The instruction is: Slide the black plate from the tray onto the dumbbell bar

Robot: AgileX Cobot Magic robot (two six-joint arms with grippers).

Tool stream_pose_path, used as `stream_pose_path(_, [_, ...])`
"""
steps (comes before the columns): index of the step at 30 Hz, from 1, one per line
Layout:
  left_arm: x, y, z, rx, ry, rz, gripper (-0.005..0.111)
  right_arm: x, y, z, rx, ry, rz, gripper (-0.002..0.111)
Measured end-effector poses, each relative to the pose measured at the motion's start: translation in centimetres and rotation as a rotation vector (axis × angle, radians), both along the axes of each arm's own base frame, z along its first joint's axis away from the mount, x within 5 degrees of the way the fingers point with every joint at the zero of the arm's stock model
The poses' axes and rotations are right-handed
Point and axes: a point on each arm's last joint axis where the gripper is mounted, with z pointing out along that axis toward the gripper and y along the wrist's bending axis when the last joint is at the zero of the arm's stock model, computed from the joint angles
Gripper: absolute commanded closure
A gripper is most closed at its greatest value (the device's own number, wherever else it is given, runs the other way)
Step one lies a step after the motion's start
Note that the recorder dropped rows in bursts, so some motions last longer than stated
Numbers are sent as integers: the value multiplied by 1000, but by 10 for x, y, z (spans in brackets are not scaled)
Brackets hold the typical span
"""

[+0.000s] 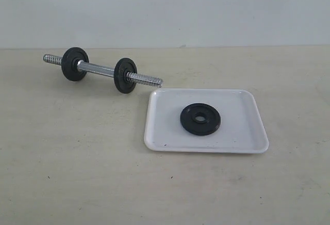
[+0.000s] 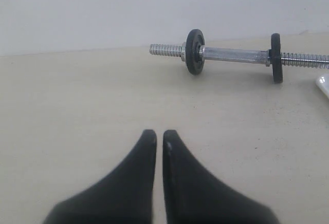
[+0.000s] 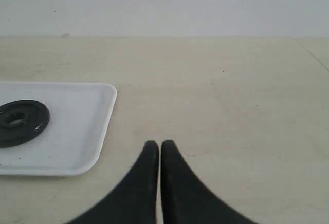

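Note:
The black plate [image 1: 200, 118] lies flat in the middle of the white tray [image 1: 242, 140]; the right wrist view shows the plate [image 3: 20, 121] and the tray [image 3: 87, 131] too. The chrome dumbbell bar [image 1: 98, 70] lies on the table behind and left of the tray, carrying two black discs, its threaded end almost at the tray's corner. In the left wrist view the dumbbell bar [image 2: 234, 56] lies far ahead. My left gripper [image 2: 160, 134] is shut and empty over bare table. My right gripper [image 3: 159, 145] is shut and empty, beside the tray. Neither arm shows in the exterior view.
The beige table [image 1: 77, 173] runs back to a pale wall [image 1: 165, 8]. A tray corner [image 2: 324, 84] peeks in at the edge of the left wrist view.

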Motion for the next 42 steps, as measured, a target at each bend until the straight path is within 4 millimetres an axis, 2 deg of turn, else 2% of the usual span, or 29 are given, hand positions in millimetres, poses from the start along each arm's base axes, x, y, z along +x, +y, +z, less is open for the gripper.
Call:
stream_pose_path(10, [0,1,2,27,-27,3,102,0,0,2,-23,-22,6,109])
stream_pose_path(14, [2,1,17,45,-185,5,102,2,0,11,-31,-119,9,109])
stream_pose_path(18, [1,1,36,58,-397,6,102,3,1,28,-31,-305,11,109])
stream_pose_path(23, [-4,0,52,57,-576,6,102,-1,1,47,-20,-527,14,109])
stream_pose_path(31, [-5,0,56,-21,-624,-2,102,-5,2,60,-19,-673,17,109])
stream_pose_path(34, [-6,0,58,-120,-652,-14,102,-5,2,60,-19,-679,17,109])
stream_pose_path(38, [-9,0,64,-284,-735,-46,102,-6,2,62,-16,-699,18,109])
stream_pose_path(42, [-16,-1,74,-323,-860,-79,102,-12,2,72,28,-826,28,109])
